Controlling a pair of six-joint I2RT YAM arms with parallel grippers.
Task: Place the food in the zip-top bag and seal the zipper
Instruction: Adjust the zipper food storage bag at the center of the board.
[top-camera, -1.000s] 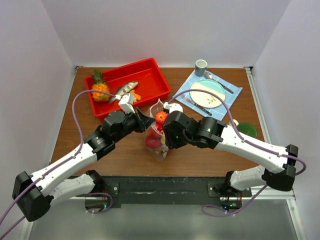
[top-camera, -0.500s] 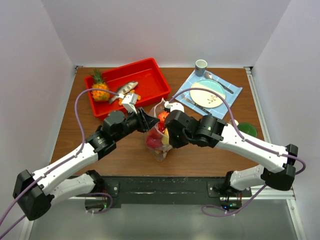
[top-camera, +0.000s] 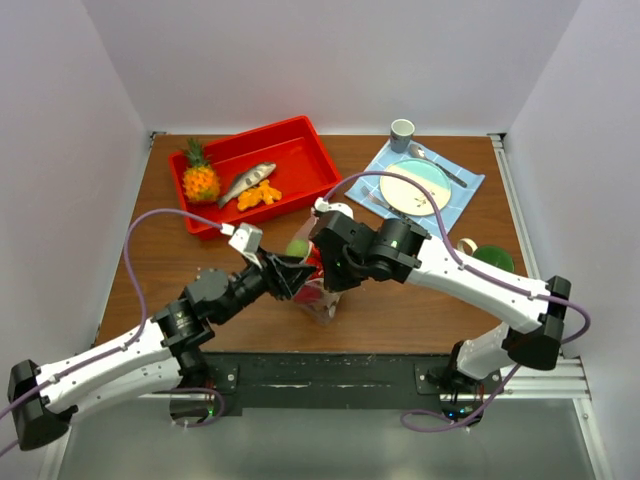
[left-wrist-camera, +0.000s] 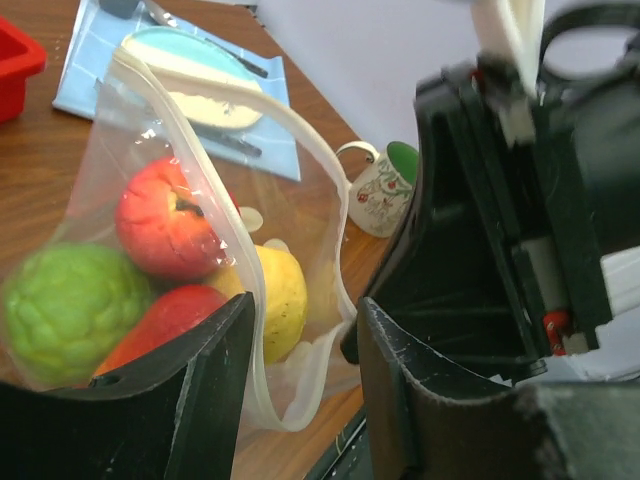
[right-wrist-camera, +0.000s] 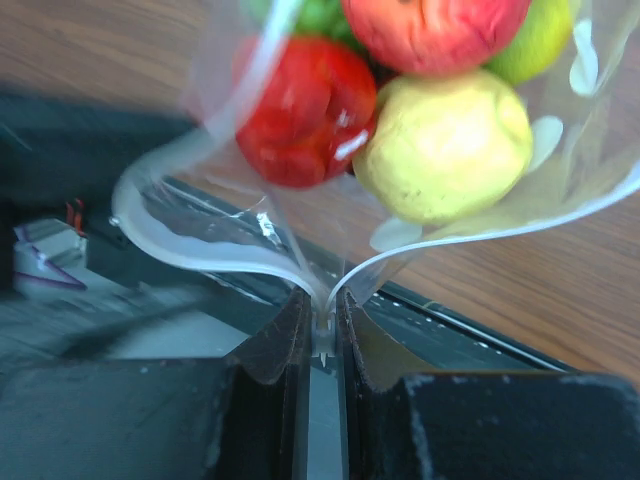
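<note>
Near the middle of the table's (top-camera: 400, 310) near edge, the zip-top bag (top-camera: 318, 300) is found, already loaded with the food (right-wrist-camera: 440, 145). Within the last second the left end effector (left-wrist-camera: 300, 330) has been opened from shut to half-parted and swung to the bag's near side, where the zipper (left-wrist-camera: 290, 120) is straddled, not pinched. The right end effector (right-wrist-camera: 320, 322) has been narrowed and is clamped on the zipper's end. Filling is judged done; sealing remains, since the mouth gapes. Floppy clear dotted film is draped over smooth round fruits and one knobbly green fruit (left-wrist-camera: 75, 305).
</note>
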